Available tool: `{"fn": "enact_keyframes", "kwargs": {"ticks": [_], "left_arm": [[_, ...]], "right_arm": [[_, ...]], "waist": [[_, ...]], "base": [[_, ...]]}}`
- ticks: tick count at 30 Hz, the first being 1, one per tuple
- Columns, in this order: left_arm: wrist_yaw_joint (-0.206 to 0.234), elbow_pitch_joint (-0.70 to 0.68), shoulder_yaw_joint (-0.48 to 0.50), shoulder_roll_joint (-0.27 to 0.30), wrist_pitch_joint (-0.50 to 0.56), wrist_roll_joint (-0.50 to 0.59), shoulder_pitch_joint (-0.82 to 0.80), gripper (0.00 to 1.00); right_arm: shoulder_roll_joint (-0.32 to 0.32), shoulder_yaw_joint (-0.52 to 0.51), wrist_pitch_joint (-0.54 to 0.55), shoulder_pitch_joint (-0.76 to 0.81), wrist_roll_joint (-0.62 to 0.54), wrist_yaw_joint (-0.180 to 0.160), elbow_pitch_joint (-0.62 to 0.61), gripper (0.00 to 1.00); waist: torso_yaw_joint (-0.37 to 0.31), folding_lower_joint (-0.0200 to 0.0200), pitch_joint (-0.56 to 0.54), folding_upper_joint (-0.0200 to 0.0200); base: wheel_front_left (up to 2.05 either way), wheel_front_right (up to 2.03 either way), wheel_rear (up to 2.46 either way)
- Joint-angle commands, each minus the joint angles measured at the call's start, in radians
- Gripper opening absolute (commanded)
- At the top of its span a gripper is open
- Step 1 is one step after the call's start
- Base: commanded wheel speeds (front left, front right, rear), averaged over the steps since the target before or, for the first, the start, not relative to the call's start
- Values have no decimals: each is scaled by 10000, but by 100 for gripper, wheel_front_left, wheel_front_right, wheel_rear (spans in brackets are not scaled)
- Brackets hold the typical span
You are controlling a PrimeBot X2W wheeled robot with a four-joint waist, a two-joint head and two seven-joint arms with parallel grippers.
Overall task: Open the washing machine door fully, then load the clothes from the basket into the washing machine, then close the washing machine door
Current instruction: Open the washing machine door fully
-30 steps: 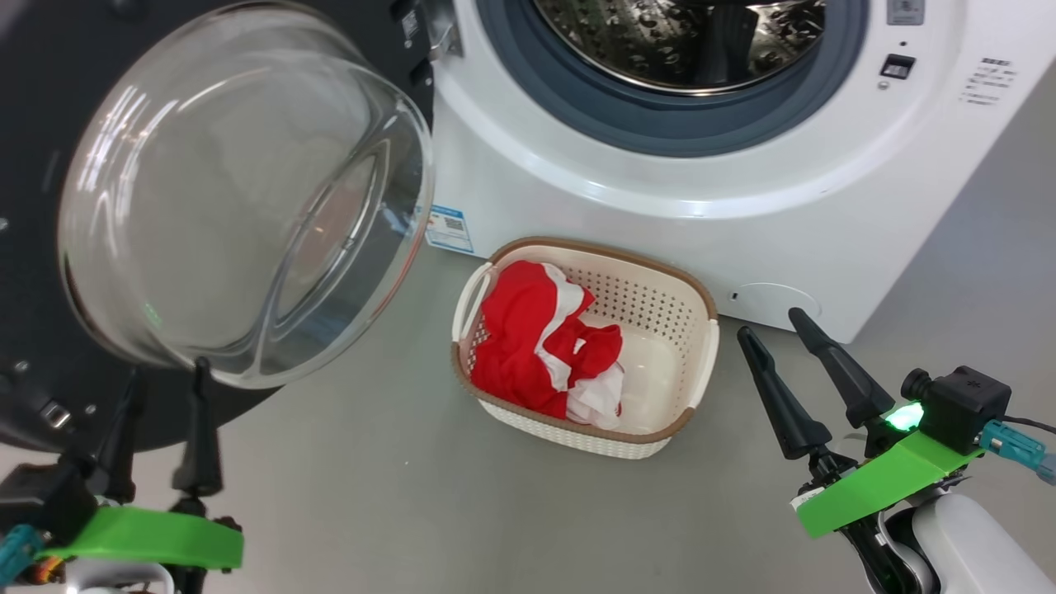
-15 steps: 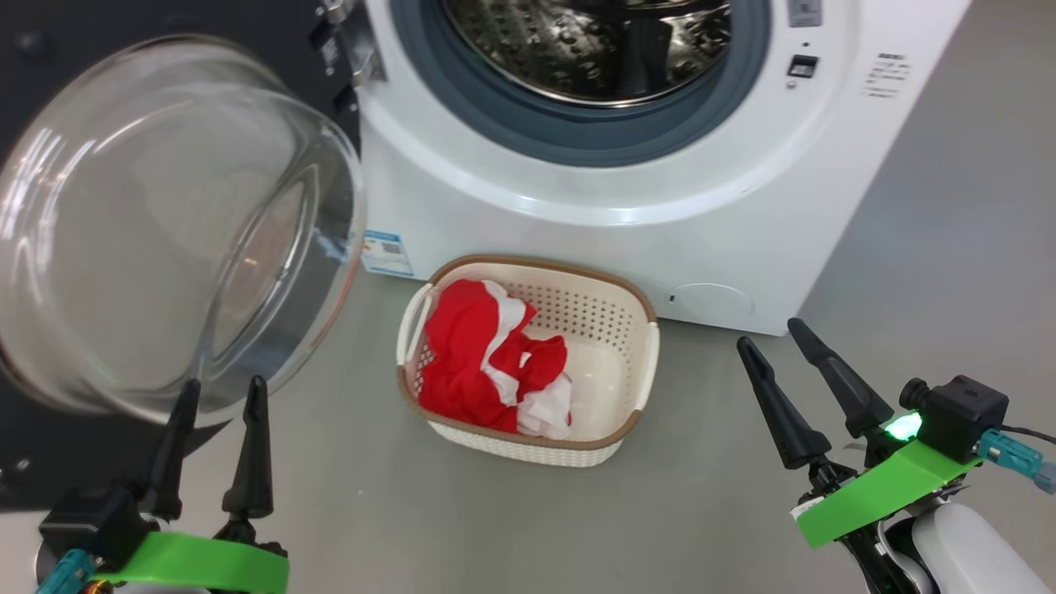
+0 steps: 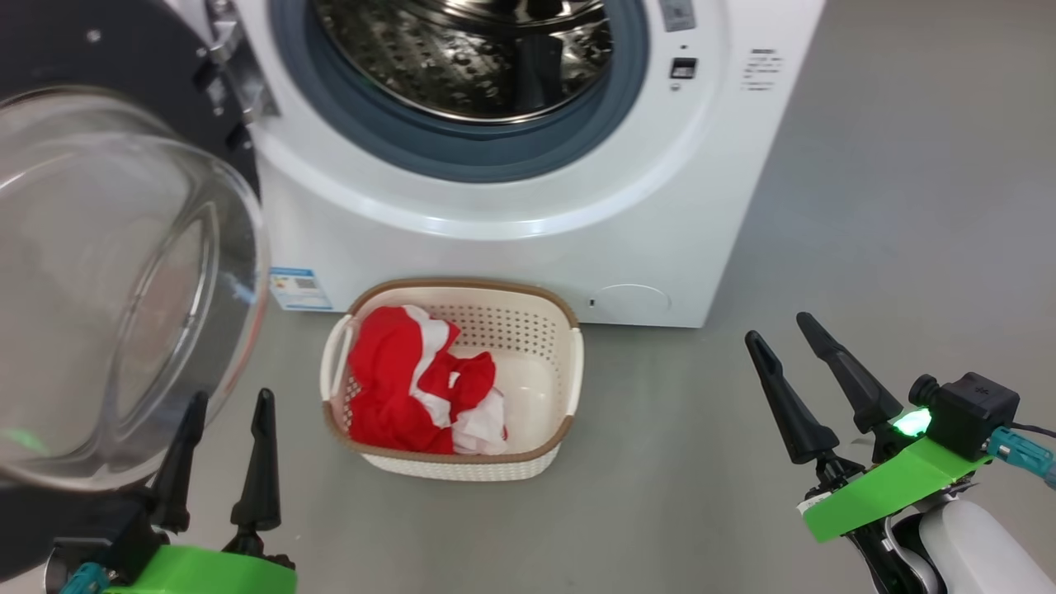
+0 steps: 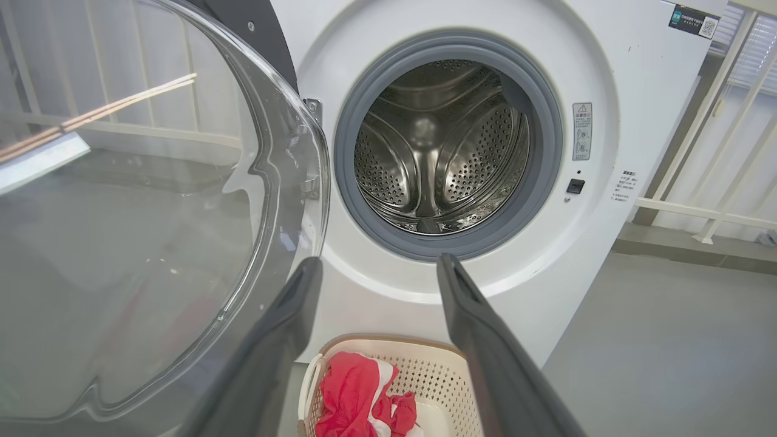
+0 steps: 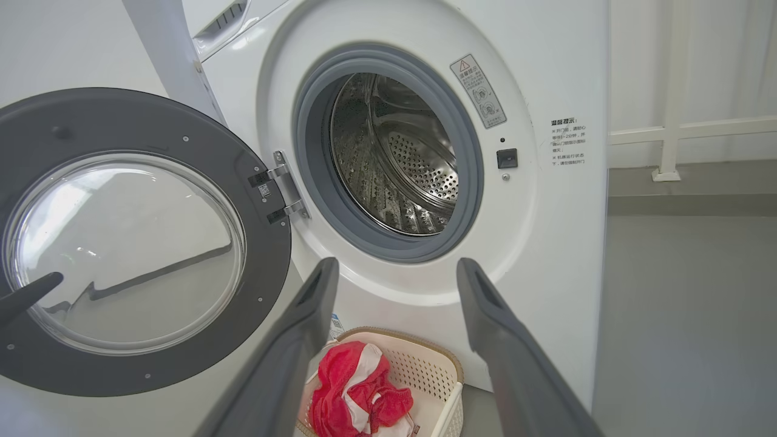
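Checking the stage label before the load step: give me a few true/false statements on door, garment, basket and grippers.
1. The washing machine door stands open. True.
2. The red and white garment is in the drum. False: it lies in the basket; the drum looks empty.
3. The left gripper and right gripper are both open, holding nothing. True.
4. The basket hangs from the right gripper. False: it stands on the floor in front of the washing machine.

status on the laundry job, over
Left tool open, right tool open, both empty. Door swung wide, clothes in basket. Drum mouth unobstructed.
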Motion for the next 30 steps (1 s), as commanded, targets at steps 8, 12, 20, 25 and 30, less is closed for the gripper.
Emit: {"fn": "enact_keyframes", "kwargs": {"ticks": [8, 12, 20, 25, 30], "left_arm": [[-139, -21, 365, 110, -189, 358, -88, 100], [-217, 79, 475, 90, -203, 424, 26, 100], [-467, 37, 914, -162, -210, 645, 272, 100], [-600, -23, 1203, -360, -211, 841, 419, 100], [-719, -59, 1442, -542, -211, 1081, 552, 100]], "right_arm": [[-108, -16, -118, -56, -197, 16, -217, 100], [-128, -64, -118, -24, -266, 16, -161, 100], [-221, -256, -118, 72, -387, 16, -137, 100], [-247, -381, -118, 131, -453, 16, -130, 100], [-241, -569, -118, 213, -494, 16, -99, 100]], "waist": [[-883, 0, -103, 0], [-1144, 0, -237, 0], [-1499, 0, -413, 0], [-1569, 0, -464, 0], [-1571, 0, -517, 0]], "base": [[0, 0, 0], [0, 0, 0], [0, 0, 0], [0, 0, 0], [0, 0, 0]]}}
